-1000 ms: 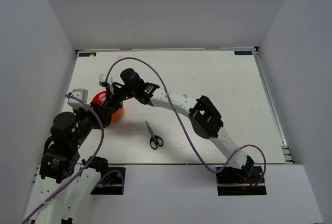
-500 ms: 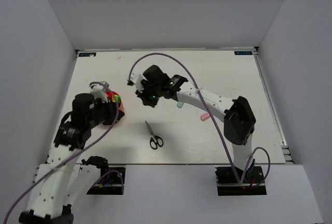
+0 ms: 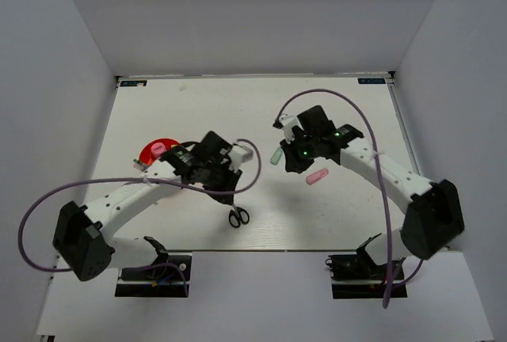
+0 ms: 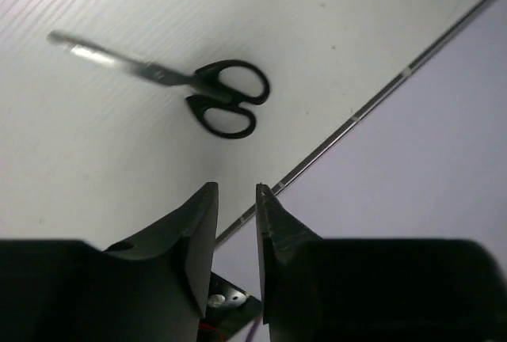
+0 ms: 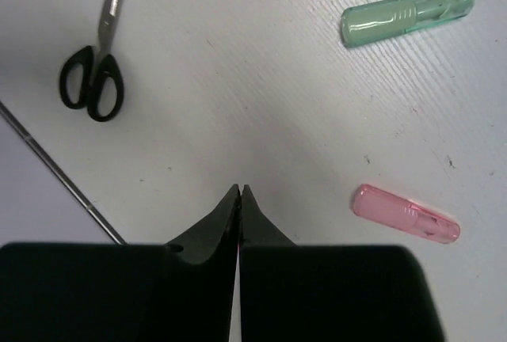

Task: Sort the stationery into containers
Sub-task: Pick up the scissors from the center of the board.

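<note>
The black-handled scissors point(image 3: 237, 215) lie closed near the table's front edge and also show in the left wrist view point(image 4: 218, 96) and the right wrist view point(image 5: 93, 81). My left gripper point(image 3: 224, 182) hovers just behind them with a narrow gap between its jaws and nothing in it point(image 4: 236, 191). My right gripper point(image 3: 295, 155) is shut and empty point(image 5: 239, 190). It sits between the pale green highlighter point(image 3: 276, 155) point(image 5: 408, 14) and the pink highlighter point(image 3: 317, 176) point(image 5: 405, 214). The red-orange cup point(image 3: 147, 154) stands at the left, partly behind the left arm. The other pens and markers are not visible.
The table's front edge with its metal strip runs just past the scissors point(image 4: 380, 96) point(image 5: 55, 172). Purple cables loop over both arms point(image 3: 253, 172). White walls close in the table at the left, right and back.
My left arm swung right from the cup to above the scissors. My right arm drew back right from the cup to between the two highlighters. The cup is now partly uncovered.
</note>
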Controlling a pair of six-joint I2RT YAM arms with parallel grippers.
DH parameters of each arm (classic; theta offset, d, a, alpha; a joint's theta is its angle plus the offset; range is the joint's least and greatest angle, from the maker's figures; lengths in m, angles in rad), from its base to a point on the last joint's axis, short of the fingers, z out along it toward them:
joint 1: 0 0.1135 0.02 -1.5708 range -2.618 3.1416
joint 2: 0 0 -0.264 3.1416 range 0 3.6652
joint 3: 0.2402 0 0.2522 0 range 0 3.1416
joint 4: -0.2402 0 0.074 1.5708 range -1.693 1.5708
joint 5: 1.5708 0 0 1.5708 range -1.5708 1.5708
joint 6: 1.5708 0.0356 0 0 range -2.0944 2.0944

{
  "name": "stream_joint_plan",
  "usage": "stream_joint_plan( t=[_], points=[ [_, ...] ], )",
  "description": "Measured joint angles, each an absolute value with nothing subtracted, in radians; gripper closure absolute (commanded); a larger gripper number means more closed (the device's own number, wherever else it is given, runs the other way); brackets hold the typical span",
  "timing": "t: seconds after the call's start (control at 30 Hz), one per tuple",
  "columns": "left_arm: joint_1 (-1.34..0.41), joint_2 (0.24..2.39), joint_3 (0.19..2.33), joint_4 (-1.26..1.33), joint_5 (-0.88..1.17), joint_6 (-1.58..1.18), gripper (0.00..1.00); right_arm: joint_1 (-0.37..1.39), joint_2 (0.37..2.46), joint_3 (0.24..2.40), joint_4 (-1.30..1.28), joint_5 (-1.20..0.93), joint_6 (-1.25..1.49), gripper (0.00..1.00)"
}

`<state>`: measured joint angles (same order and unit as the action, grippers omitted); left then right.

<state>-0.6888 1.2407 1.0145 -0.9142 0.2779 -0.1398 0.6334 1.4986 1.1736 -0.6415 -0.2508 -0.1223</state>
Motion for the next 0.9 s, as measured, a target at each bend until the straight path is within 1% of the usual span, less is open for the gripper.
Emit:
stream_joint_plan(
  t=[0.07, 0.1, 0.13, 0.23, 0.27, 0.3, 0.37, 0.57, 0.9],
  points=[
    [-0.772, 1.303, 1.048, -0.912, 0.256, -0.073, 0.73, 0.609, 1.414, 1.133, -0.619, -0.279, -0.116, 0.83],
    [-0.809, 1.335, 1.061, -0.911, 0.246, -0.036, 0.76, 0.597, 1.382, 1.114, -0.605, -0.29, -0.118, 0.64],
    [-0.847, 1.37, 1.076, -0.912, 0.23, 0.003, 0.78, 0.582, 1.349, 1.089, -0.592, -0.3, -0.124, 0.56],
    [-0.925, 1.49, 1.122, -0.914, 0.177, 0.098, 0.78, 0.54, 1.275, 1.016, -0.568, -0.324, -0.148, 0.54],
    [-0.944, 1.533, 1.14, -0.915, 0.162, 0.123, 0.68, 0.524, 1.254, 0.993, -0.562, -0.331, -0.158, 0.54],
    [-0.961, 1.58, 1.16, -0.917, 0.143, 0.15, 0.62, 0.512, 1.238, 0.977, -0.563, -0.337, -0.165, 0.54],
    [-0.981, 1.659, 1.196, -0.915, 0.117, 0.19, 0.54, 0.481, 1.201, 0.954, -0.562, -0.343, -0.174, 0.54],
    [-0.99, 1.776, 1.23, -0.908, 0.054, 0.257, 0.53, 0.417, 1.093, 0.939, -0.545, -0.375, -0.192, 0.54],
    [-0.975, 1.803, 1.237, -0.862, 0.014, 0.301, 0.53, 0.375, 1.085, 0.934, -0.543, -0.44, -0.194, 0.54]
  ],
)
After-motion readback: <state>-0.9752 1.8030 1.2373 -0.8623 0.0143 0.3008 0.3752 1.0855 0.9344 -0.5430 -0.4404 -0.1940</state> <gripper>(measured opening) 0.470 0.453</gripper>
